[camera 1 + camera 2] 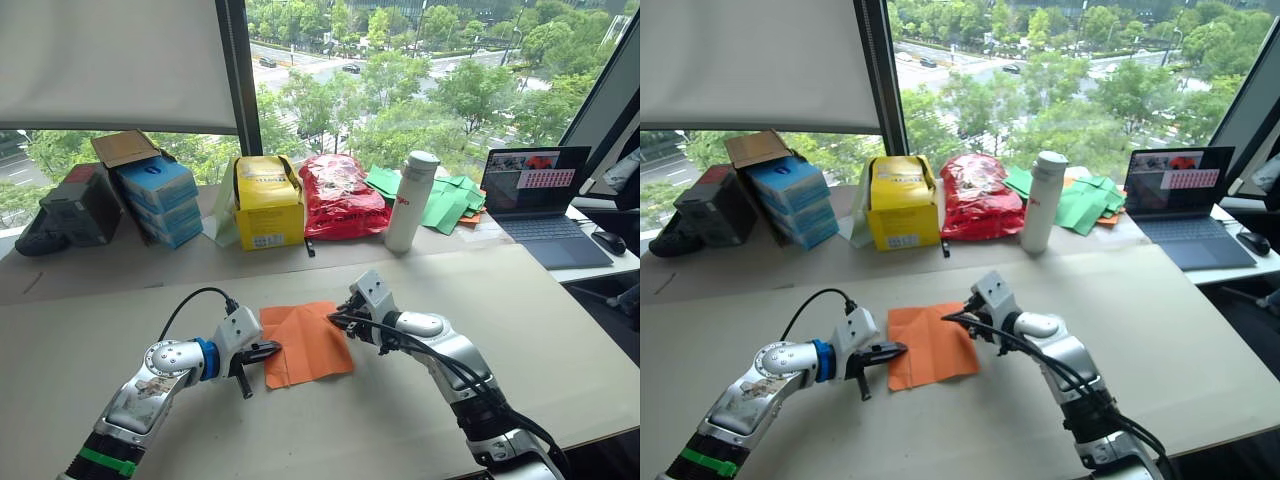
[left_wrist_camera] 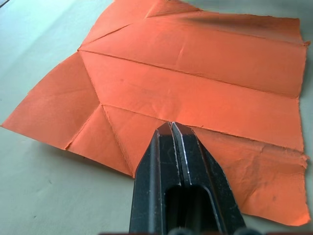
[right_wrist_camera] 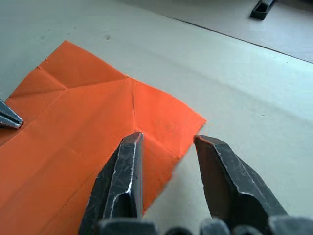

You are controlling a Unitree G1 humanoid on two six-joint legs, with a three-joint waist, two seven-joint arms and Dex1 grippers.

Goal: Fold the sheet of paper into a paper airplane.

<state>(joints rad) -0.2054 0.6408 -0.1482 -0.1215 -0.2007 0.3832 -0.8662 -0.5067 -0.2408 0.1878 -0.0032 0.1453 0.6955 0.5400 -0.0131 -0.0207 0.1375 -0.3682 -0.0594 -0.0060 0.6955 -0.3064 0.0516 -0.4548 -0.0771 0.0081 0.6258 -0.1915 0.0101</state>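
The sheet of paper [image 1: 305, 343] lies flat, unfolded, at lower centre on the counter [image 1: 540, 320]. The left gripper [image 2: 172, 128], jaws clenched and empty, rests at its left edge. The right gripper [image 3: 168, 142], jaws released, straddles its right edge. Wrist views reveal diagonal and lengthwise creases.

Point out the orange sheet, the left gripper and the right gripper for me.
sheet of paper [image 1: 305, 342]: left eye view, middle of the flat creased sheet.
left gripper [image 2: 172, 125]: left wrist view, shut fingertips over the sheet's edge.
right gripper [image 3: 168, 141]: right wrist view, gap between open fingertips, at the sheet's corner.
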